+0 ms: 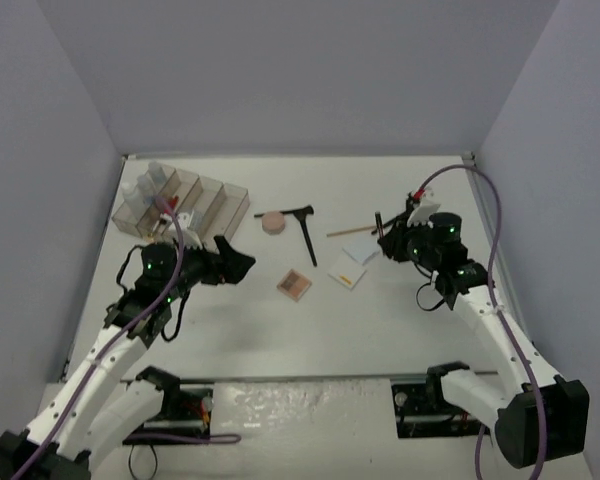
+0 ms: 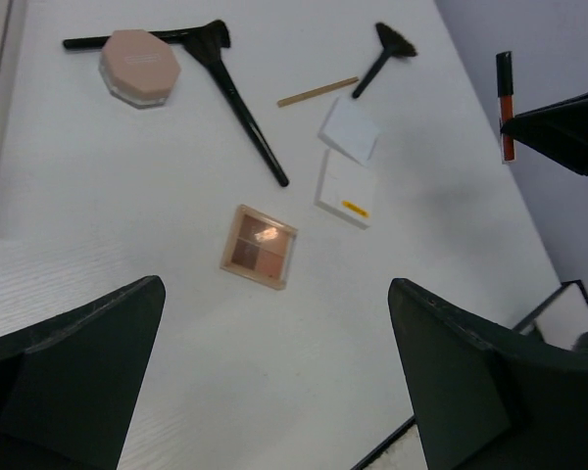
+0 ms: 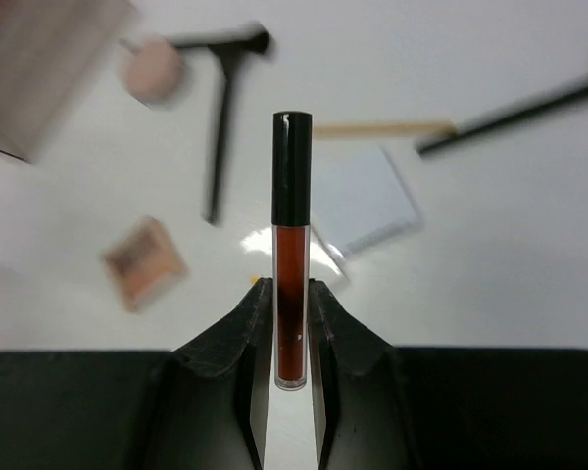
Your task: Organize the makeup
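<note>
Right hand (image 3: pixel 291 294) pressed together on a slim clear tube of dark red liquid with a black cap (image 3: pixel 291 196). It pinched the tube's lower end so that the tube stood straight out between the fingers, apparently raised above the right side of the white desk (image 1: pixel 380 330). Left hand (image 2: pixel 284 392) was spread wide and held nothing, poised near the clear plastic organizer tray (image 1: pixel 215 205) at the far left of the desk. The tray's leftmost compartments held small clear and white bottles (image 1: pixel 150 183). What the other compartments contained could not be made out in the overhead view. Several items lay loose on the desk between the two arms. A round pink compact (image 2: pixel 139 67) lay against one of two long black brushes (image 2: pixel 243 103) that met at an angle. A shorter black brush (image 2: pixel 384 54) had a thin tan pencil (image 2: pixel 317 91) near it. Two white square pads (image 2: pixel 349 127) sat just beside each other, the nearer one bearing a yellow mark. A square pink-brown palette (image 2: pixel 259 245) sat apart, closer to the arms. Judged from this layout, the task was at an early stage. Only the bottles seemed put away and the tube was in hand, probably bound for the tray. The compact, brushes, pencil, pads and palette were all yet to be collected.
</note>
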Controlling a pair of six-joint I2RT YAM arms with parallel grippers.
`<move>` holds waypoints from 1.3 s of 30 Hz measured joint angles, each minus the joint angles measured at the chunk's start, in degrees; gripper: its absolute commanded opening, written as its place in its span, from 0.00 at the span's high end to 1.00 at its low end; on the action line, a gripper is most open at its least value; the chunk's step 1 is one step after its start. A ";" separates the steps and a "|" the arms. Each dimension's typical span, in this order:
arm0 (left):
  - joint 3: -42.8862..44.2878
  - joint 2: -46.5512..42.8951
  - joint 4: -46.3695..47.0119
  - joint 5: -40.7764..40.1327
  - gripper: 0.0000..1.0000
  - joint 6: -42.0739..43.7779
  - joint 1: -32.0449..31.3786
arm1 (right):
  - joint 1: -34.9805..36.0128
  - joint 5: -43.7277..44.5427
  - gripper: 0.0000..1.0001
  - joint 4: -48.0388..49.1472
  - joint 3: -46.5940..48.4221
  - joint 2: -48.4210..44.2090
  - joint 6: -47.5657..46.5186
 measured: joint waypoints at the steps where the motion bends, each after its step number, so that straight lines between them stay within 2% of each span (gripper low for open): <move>1: 0.08 0.00 1.19 -0.14 0.03 -1.58 -1.29 | 1.23 -1.64 1.00 2.57 -1.14 -4.02 1.96; 4: 2.51 1.11 3.83 -2.19 0.03 -4.51 -6.75 | 4.83 -5.05 1.00 10.08 -5.34 -12.12 8.64; 7: 7.19 4.00 6.53 -4.94 0.03 -5.30 -12.07 | 8.67 -6.71 1.00 16.70 -8.74 -13.75 13.99; 15: 18.12 16.14 13.04 -11.85 0.04 -4.38 -22.14 | 17.25 -7.87 1.00 27.36 -10.66 -7.91 20.07; 21: 22.18 25.37 14.09 -15.97 0.14 -2.90 -25.93 | 20.57 -8.11 1.00 35.63 -10.70 -3.71 23.11; 26: 22.99 29.62 14.22 -17.80 0.59 -2.64 -27.34 | 22.17 -8.16 1.00 39.34 -10.75 -2.03 24.64; 29: 23.18 30.42 14.42 -18.39 0.95 -2.58 -27.70 | 22.44 -8.20 1.00 40.55 -10.92 -1.84 25.11; 30: 23.21 30.44 14.44 -18.54 1.00 -2.56 -27.77 | 22.45 -8.19 0.96 40.94 -11.00 -1.80 25.19; 31: 23.33 30.45 14.73 -18.30 1.00 -2.76 -27.95 | 22.46 -8.09 0.89 41.28 -11.11 -1.67 25.14; 34: 23.49 30.31 14.99 -18.98 1.00 -2.88 -28.60 | 22.46 -8.29 0.58 42.15 -11.43 -1.50 25.04; 36: 23.49 30.16 14.93 -19.76 1.00 -2.72 -28.59 | 22.46 -8.08 0.31 42.44 -11.47 -1.34 24.83; 39: 23.49 29.72 14.60 -21.00 1.00 -1.77 -28.53 | 22.46 -7.48 0.09 41.31 -11.44 -0.77 23.86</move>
